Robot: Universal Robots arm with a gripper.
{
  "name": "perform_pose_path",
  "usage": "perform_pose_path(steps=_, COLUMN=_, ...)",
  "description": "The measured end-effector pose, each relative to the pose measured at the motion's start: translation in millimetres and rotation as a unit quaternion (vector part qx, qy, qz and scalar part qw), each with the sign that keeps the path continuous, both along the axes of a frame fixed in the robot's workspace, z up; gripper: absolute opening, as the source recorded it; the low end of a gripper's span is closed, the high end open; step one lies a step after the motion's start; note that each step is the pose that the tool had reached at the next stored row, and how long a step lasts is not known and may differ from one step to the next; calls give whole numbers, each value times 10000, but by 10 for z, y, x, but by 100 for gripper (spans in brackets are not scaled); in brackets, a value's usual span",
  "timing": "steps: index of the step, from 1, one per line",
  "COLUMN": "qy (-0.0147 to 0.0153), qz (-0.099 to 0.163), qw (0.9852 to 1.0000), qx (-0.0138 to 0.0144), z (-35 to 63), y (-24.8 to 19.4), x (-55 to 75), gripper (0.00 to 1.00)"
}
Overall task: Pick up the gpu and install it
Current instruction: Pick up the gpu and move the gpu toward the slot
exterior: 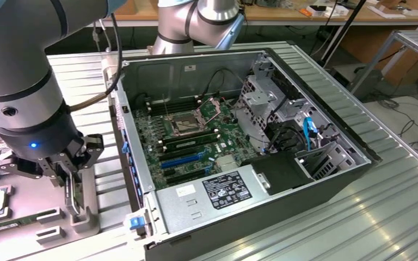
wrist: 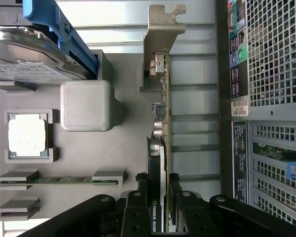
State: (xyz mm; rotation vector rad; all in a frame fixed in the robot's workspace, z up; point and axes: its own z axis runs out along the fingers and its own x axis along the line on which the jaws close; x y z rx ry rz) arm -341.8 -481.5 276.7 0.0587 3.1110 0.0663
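While it stands upright | gpu between end effector jaws | apparently gripped

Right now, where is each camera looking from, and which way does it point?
Exterior view: sits high off the arm, looking down into the open computer case; the arm and fingers show at the exterior view's left.
Wrist view: rides on the wrist, looking along the fingers at the gpu they grip, upright in the tray.
Both share the fingers, gpu, tray and computer case.
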Motion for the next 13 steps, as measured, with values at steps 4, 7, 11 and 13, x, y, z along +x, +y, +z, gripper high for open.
perform_pose_path(steps=4, qy=1, qz=0, qw=10000, qx=0, z=35, y=0, x=0, gripper=27)
perform_pose_path(steps=7, qy=1, qz=0, qw=10000, qx=0, z=64, y=0, x=0, gripper=27)
perform_pose_path(steps=11, qy=1, qz=0, qw=10000, qx=0, z=116, y=0, x=0, gripper=27)
perform_pose_path(steps=13, qy=1, qz=0, qw=10000, qx=0, z=148, y=0, x=0, gripper=27)
